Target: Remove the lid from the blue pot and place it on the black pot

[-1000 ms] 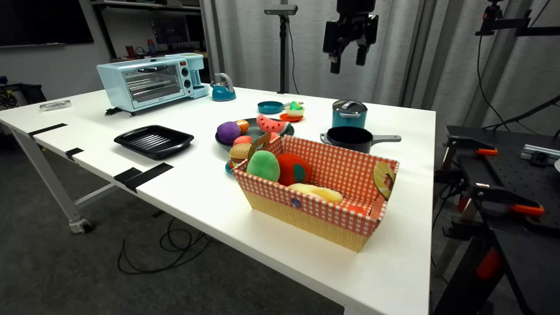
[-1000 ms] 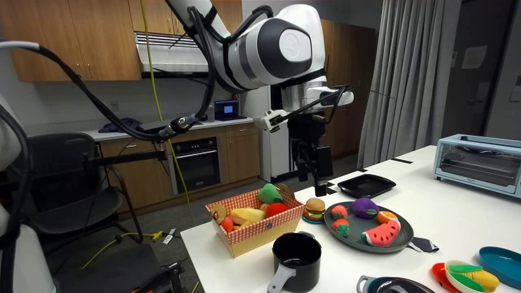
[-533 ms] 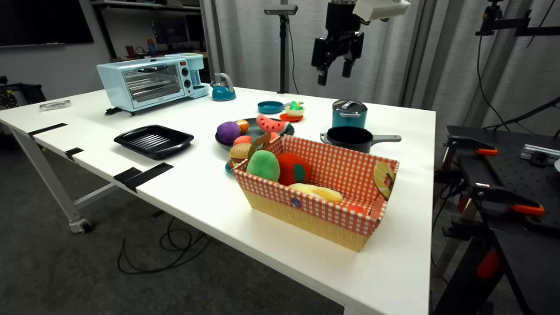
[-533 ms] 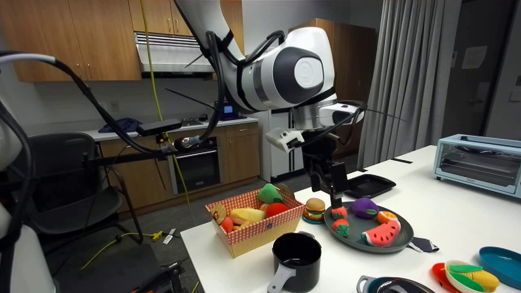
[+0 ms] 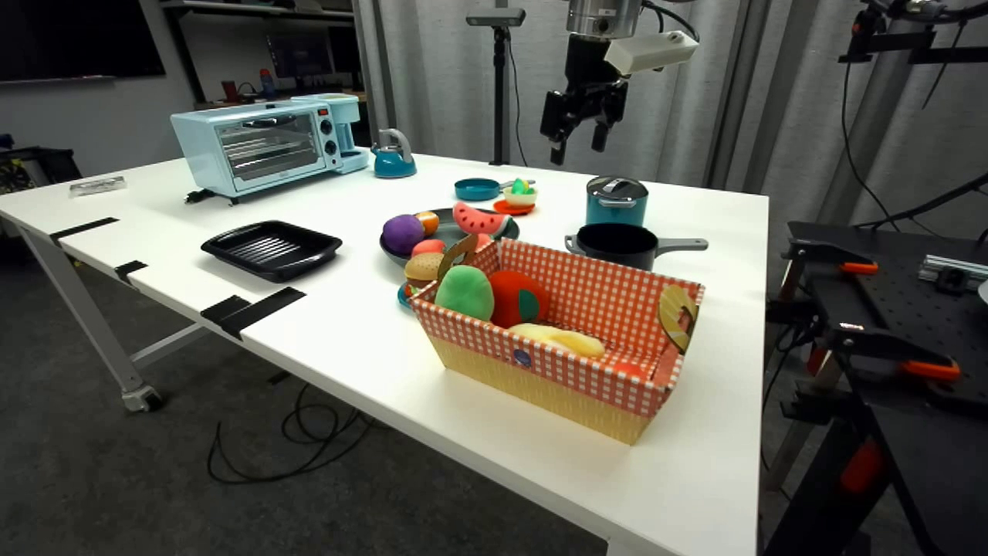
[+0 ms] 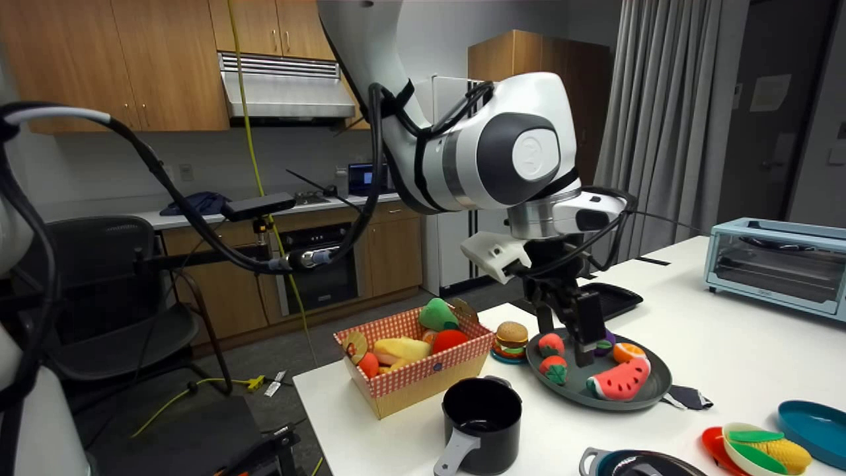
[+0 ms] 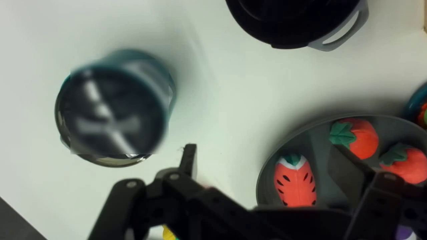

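Exterior view: grey curtain (image 5: pixel 432 77) hangs far behind the white tabletop (image 5: pixel 370 332); jaws stand wide above it; at right, the lid (image 5: pixel 617 188) sits on the blue pot (image 5: pixel 616 215), just beyond the black pot (image 5: pixel 617 245).

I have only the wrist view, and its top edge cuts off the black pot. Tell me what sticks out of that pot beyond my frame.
Observer: A long grey handle; both exterior views show it on the side of the black pot.
Operator: Report what stands near that pot on the side away from the blue pot.
Observer: The red-checked basket stands there, in both exterior views.
Operator: Say whether the jaws are down on the table.
Observer: No, they hang in the air; in an exterior view the curtain shows behind the fingertips.
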